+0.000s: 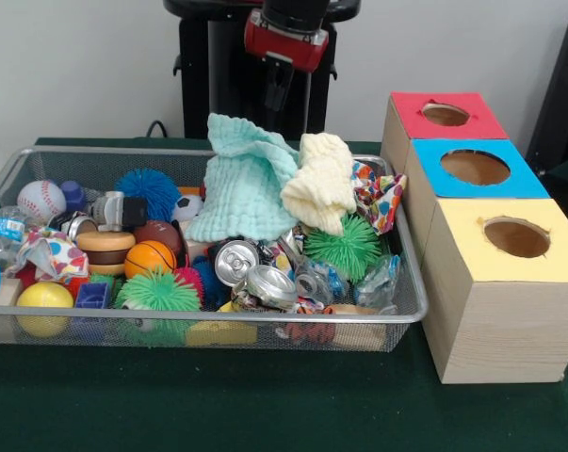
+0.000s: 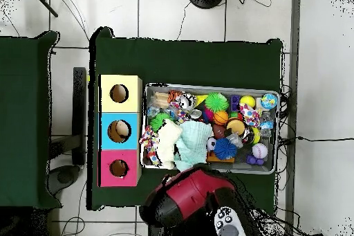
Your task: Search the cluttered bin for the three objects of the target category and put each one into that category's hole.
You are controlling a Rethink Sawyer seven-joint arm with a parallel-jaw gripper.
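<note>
The silver wire-mesh bin [image 1: 170, 316] sits on the green table, crowded with things; it also shows in the overhead view [image 2: 207, 86]. In it lie a mint cloth [image 1: 246, 179], a pale yellow cloth [image 1: 321, 184], a patterned cloth [image 1: 378, 196], crushed cans [image 1: 265, 281], a baseball [image 1: 40, 200], a basketball [image 1: 150, 257], a yellow ball [image 1: 44, 299] and spiky balls in blue [image 1: 149, 191] and green [image 1: 343, 247]. Three wooden boxes with round holes stand beside it, topped red [image 1: 411, 122], blue [image 1: 528, 184] and yellow [image 1: 462, 259]. My gripper [image 1: 279, 89] hangs behind the bin's far rim, above the mint cloth and touching nothing.
In the overhead view the red and black arm [image 2: 190, 198] covers the table edge below the bin. The boxes show there at the bin's left, topped yellow [image 2: 131, 84], blue [image 2: 131, 119] and red [image 2: 131, 158]. A second green table [image 2: 24, 109] stands at the left.
</note>
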